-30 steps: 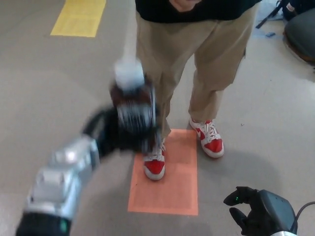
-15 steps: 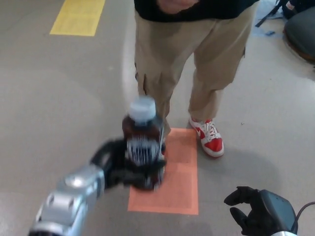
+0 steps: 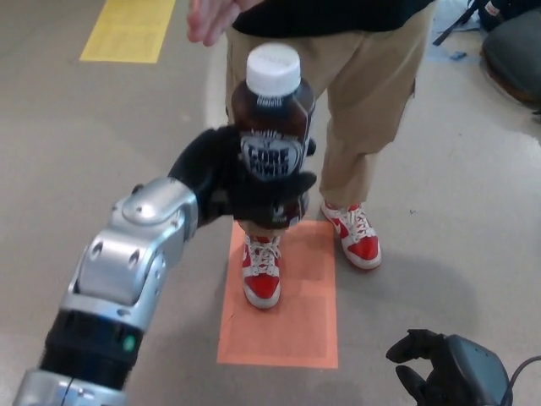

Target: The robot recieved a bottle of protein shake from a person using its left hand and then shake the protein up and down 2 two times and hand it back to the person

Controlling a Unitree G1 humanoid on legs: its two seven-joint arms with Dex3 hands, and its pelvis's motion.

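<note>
Left hand (image 3: 241, 182) gripping protein shake bottle (image 3: 272, 127), now raised higher, upright, person's hand (image 3: 211, 17) nearer

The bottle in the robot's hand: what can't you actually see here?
Head view only:
- bottle: part of the lower label hidden by the left hand.
- person's hand: cut off by the top edge.
- right hand: cut by the bottom edge; its grip is unclear.

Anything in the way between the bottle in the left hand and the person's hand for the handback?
Nothing visible blocks it. The left hand holds the bottle upright, and the person's hand hangs open just above and to picture left of the white cap, with only clear air between them.
</note>
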